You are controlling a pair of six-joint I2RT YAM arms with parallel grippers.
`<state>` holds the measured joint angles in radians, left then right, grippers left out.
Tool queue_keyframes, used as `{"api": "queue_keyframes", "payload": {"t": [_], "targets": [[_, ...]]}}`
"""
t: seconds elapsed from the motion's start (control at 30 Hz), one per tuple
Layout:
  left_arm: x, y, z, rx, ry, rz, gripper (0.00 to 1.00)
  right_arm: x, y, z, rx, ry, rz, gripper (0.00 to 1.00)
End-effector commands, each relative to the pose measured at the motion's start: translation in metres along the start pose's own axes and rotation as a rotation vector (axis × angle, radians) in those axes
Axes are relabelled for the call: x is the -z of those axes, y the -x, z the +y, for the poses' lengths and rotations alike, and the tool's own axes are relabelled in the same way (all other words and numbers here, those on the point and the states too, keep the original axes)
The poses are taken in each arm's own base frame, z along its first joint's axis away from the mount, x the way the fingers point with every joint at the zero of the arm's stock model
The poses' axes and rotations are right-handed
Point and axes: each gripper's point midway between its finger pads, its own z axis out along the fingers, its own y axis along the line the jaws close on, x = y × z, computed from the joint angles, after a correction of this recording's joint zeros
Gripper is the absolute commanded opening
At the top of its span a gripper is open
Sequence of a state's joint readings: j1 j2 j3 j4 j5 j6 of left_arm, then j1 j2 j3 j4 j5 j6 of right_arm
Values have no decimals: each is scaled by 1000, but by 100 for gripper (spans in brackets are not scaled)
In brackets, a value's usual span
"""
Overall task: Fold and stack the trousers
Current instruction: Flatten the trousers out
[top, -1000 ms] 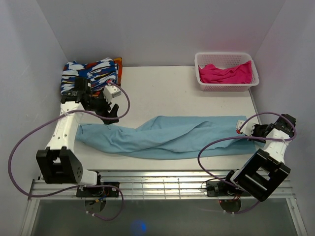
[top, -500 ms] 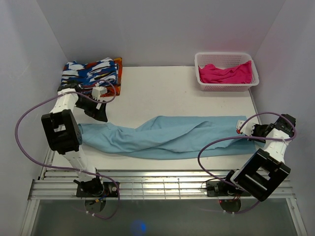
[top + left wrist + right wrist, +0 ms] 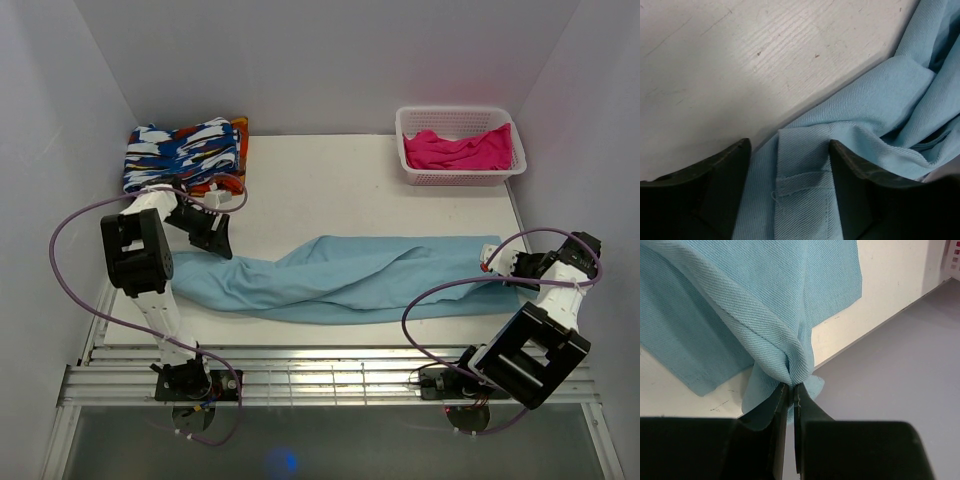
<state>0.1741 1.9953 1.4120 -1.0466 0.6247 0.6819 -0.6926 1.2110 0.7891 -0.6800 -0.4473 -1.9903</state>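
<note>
Top external view: over the last second the left arm has swung its upper links round from the near side of the trousers (image 3: 340, 280) to stand over their left end. The left hand (image 3: 216, 238) itself has come down and hangs at the far corner of that left end. The trousers have not stirred in that time. They lie on the worktop (image 3: 330, 190) as one long, rumpled band running left to right, both legs bunched together. The pink-filled basket (image 3: 455, 111) stands well behind their right end, and the patterned folded cloth (image 3: 180, 150) sits behind their left end.

The left wrist view shows that hand spread, its two fingers (image 3: 725, 170) set on either side of a stitched hem at the trousers' edge, with cloth between them and nothing gripped yet.

The right arm has held its place throughout. Its hand (image 3: 492, 262) is at the trousers' right end, and in the right wrist view the fingers (image 3: 782, 405) are pressed together, pinching a gathered fold of the blue cloth just past the worktop's edge.

My reading is that the change was a re-posing of the left arm to come at the hem from a better angle. One end is secured and the other is lined up but not taken, so no fold has begun and stacking is far off. Closing on the hem looks like the likely next step. The risk is catching only one layer.
</note>
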Motion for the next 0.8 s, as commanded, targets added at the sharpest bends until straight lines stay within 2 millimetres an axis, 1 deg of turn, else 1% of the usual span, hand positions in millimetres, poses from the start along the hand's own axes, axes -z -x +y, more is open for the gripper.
{"api": "queue_keyframes", "payload": {"t": [0.0, 0.03, 0.07, 0.13, 0.17, 0.2, 0.23, 0.27, 0.33, 0.37, 0.4, 0.43, 0.47, 0.5, 0.57, 0.6, 0.63, 0.67, 0.7, 0.73, 0.77], "targets": [[12, 10, -16, -24, -20, -55, 71, 8, -2, -25, 144, -42, 6, 8], [20, 14, -21, -42, -19, -80, 67, 9, -3, -29, 137, -48, 8, 8], [26, 16, -26, -39, -37, -105, 59, 10, -4, -30, 119, -48, 10, 8], [37, 18, -34, -37, -49, -137, 50, 11, -5, -33, 109, -53, 14, 8], [48, 22, -40, -44, -57, -182, 38, 13, -6, -35, 102, -62, 17, 8], [55, 24, -44, -48, -59, -203, 29, 14, -6, -36, 99, -65, 17, 8], [59, 22, -47, -47, -61, -216, 12, 15, -7, -37, 98, -69, 19, 8], [69, 25, -52, -65, -46, -244, 0, 17, -7, -41, 99, -79, 20, 8], [81, 25, -58, -74, -49, -284, 0, 20, -10, -43, 93, -87, 25, 8], [94, 28, -61, -88, -26, -322, 0, 21, -11, -46, 94, -94, 25, 8], [101, 31, -62, -95, -17, -348, 0, 24, -13, -48, 88, -102, 29, 8], [109, 36, -62, -106, -2, -378, 0, 25, -15, -50, 84, -107, 31, 8], [122, 39, -59, -97, 26, -411, 0, 27, -16, -53, 82, -115, 30, 8], [133, 44, -60, -107, 49, -442, 0, 33, -19, -59, 83, -134, 39, 8], [155, 57, -53, -125, 107, -511, 0, 37, -21, -68, 74, -154, 36, 8], [170, 60, -47, -90, 137, -551, 0, 45, -20, -82, 85, -187, 33, 8], [181, 69, -40, -108, 172, -596, 0, 48, -19, -88, 85, -202, 27, 8], [190, 73, -34, -101, 205, -620, 0, 48, -19, -93, 87, -211, 15, 8], [203, 80, -28, -74, 232, -655, 0, 51, -18, -103, 104, -245, 10, 8], [211, 87, -21, -86, 255, -683, 0, 53, -17, -110, 117, -263, 8, 8], [215, 90, -17, -80, 259, -692, 0, 53, -17, -114, 139, -274, 7, 8]]}}
